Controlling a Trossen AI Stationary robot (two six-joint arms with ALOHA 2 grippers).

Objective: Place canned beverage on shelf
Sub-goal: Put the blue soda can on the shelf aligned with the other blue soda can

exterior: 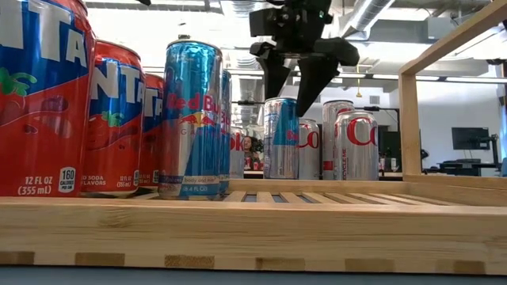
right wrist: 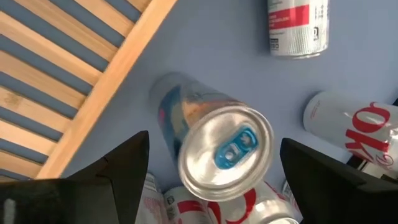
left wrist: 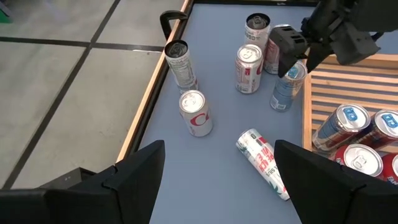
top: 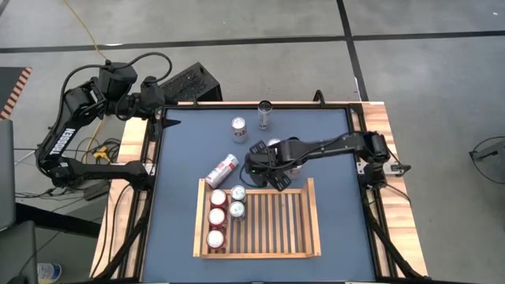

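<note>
A slim blue-and-silver can [right wrist: 217,149] stands upright on the blue tabletop just beyond the far rim of the light-wood shelf [top: 300,229]. My right gripper [right wrist: 211,146] hangs open over it, pointing steeply down. Its fingers stand on either side of the can's top [exterior: 281,103] without touching it. In the high view the gripper [top: 264,170] hides the can. Along the shelf's left side stand three red cans [top: 217,218] and two blue ones [top: 237,202]. My left gripper [left wrist: 217,180] waits open, raised off the table's far left corner [top: 154,96].
A white-and-red can [top: 222,169] lies on its side left of my right gripper. Upright white cans [left wrist: 249,68] crowd close beside the blue one. Another white can [top: 238,128] and a dark tall can [top: 264,114] stand farther back. The shelf's right slats [top: 276,225] are bare.
</note>
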